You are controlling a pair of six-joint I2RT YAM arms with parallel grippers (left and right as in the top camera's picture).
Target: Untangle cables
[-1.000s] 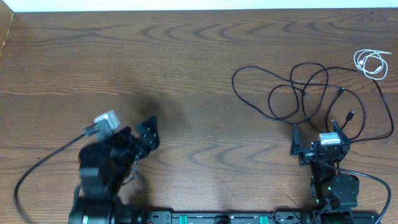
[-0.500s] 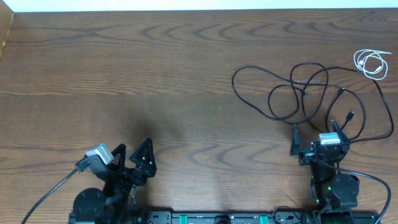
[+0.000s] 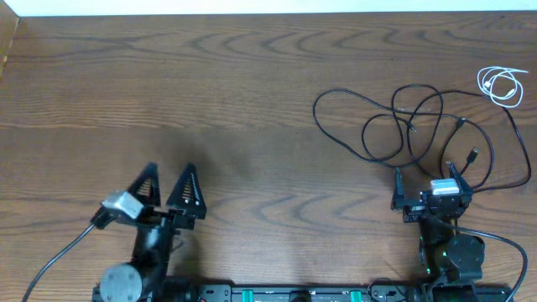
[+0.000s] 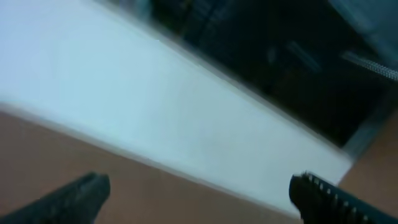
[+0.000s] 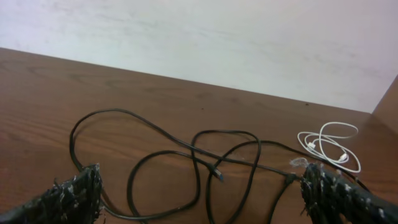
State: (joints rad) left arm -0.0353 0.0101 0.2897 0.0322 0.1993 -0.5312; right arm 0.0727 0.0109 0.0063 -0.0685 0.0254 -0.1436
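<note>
- Left end effector: high above the near edge of the bench, pointing toward the far edge; black ridged fingers spread wide, holding nothing.
- Right end effector: fingers fully apart, empty, facing the black cable, which is thin and lies in loose overlapping loops.
- White cable: small thin coil at the far right.

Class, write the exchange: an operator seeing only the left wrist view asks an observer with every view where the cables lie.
Operator: I see no cables. Where is the black one?
Observer: The black cable lies looped on the right half of the table, just ahead of the right pincer.
Operator: And the white one?
Observer: The white cable is coiled near the far right edge.
</note>
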